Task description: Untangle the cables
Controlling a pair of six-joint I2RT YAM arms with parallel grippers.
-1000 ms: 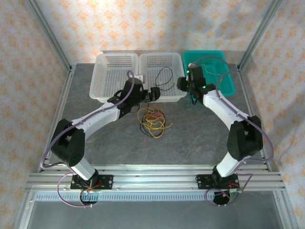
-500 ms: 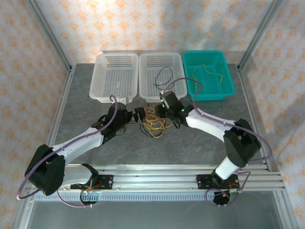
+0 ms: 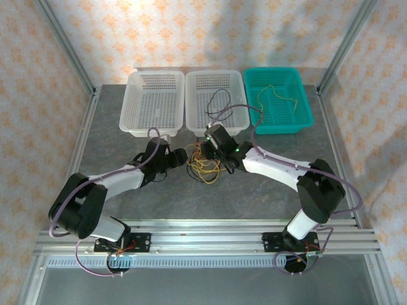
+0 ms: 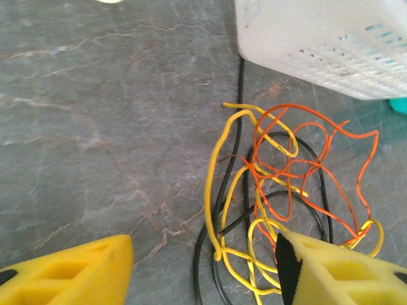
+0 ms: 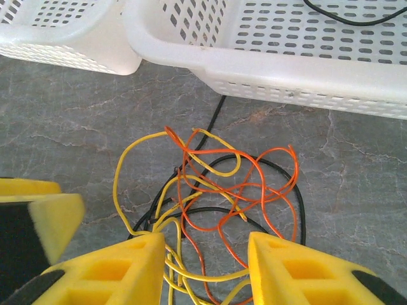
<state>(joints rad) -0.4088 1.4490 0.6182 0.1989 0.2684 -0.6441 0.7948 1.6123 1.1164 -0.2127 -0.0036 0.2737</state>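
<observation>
Three perforated plastic baskets line the upper part of the top view. The white basket at upper left [image 3: 152, 101] sits just beside the white basket at upper centre [image 3: 200, 95], which has a thin black wire [image 3: 226, 95] looped in it. The teal basket at upper right [image 3: 264, 117] has a thin yellow wire [image 3: 280, 94] lying in it. Just below the centre basket, mid-frame on the grey stone-look tabletop [image 3: 254, 197], lies the tangle of cables [image 3: 205, 164]: yellow, black & orange-red strands knotted together, one black strand reaching the basket's wall. Left gripper [image 4: 203, 244] sits frame-left of the tangle, yellow foam pads apart, nothing pinched, both pads clear of the tangle. Right gripper [image 5: 206, 244] sits frame-right, jaws also apart, yellow & orange strands on the table below them, not clamped.
</observation>
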